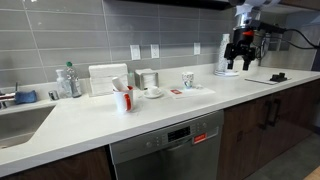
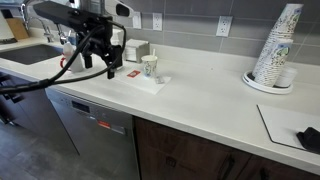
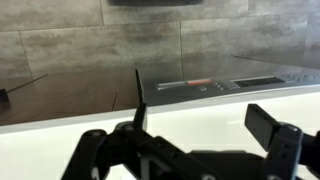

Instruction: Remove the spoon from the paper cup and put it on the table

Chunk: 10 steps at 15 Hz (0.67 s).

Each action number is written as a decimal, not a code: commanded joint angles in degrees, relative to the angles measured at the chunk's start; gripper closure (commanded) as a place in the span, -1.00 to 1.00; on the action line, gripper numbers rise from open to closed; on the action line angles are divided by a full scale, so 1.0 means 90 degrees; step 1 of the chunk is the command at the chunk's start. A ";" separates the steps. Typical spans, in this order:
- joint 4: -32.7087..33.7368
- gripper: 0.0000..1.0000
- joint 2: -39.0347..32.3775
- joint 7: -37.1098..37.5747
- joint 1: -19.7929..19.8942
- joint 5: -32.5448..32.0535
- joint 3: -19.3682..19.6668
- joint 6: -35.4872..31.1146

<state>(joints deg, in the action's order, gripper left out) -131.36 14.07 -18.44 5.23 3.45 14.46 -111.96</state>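
**Fig.** Small white paper cup w/ dark bluish-green print (image 1: 188, 80) stands upright on the long off-white countertop (image 1: 120, 125), set back from the front edge. Bare counter lies open between cup and that edge. We can resolve the thin pale spoon at this res. The white arm reaches in level, wrist turned down. The black Robotiq gripper (image 2: 97, 68) hangs above the counter, well apart from the cup, fingers spread w/ nothing between them. Flat white card w/ red patch (image 2: 140, 80) lies at the cup's base; text illegible.
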 commanded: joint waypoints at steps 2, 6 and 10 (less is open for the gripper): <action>0.0491 -1.00 -0.0507 0.1004 0.0073 -0.0089 -0.0424 -0.1079; 0.0767 -1.00 -0.0932 0.1657 0.0060 -0.0300 -0.0685 -0.2172; 0.1152 -1.00 -0.1371 0.2733 0.0038 -0.0846 -0.0948 -0.2774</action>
<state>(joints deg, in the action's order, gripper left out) -124.17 5.34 -0.74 5.23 0.39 7.66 -133.61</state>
